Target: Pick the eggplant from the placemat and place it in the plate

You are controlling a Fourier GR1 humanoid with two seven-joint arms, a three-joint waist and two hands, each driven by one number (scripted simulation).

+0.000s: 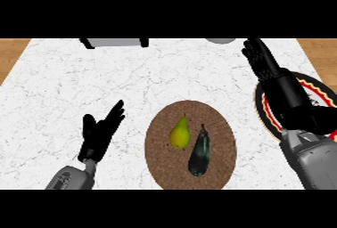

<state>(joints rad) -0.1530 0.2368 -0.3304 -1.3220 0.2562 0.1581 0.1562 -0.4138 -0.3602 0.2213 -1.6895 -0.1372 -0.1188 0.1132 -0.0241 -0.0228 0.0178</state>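
So, progress check: basically nothing is done yet. The eggplant point(199, 153) is lying flat on the round brown placemat point(220, 133), on its right half, stem end pointing away from the robot. Just beside it on the left is a yellow-green pear point(179, 133); the two look close but not quite touching, though I wouldn't swear to that gap from this angle.

Neither hand has anything in it. The left hand point(97, 136) is off to the left of the placemat over the white marble counter point(66, 80), fingers straight and pointing up, thumb spread, just resting there. The right hand point(286, 91) is well over on the right, fingers stretched out flat toward the far edge of the counter, holding nothing. It sits right across the plate point(322, 92), so most of the plate is hidden under the hand and forearm and only bits of the red, yellow and black rim peek out on either side.

As for what's left, that's the whole job, as I read it. A hand has to come over to the placemat, get its fingers around the eggplant without bumping the pear, lift it, carry it right and set it down in the plate. The right hand looks like the obvious candidate since the plate is on its side, but that's just my guess.
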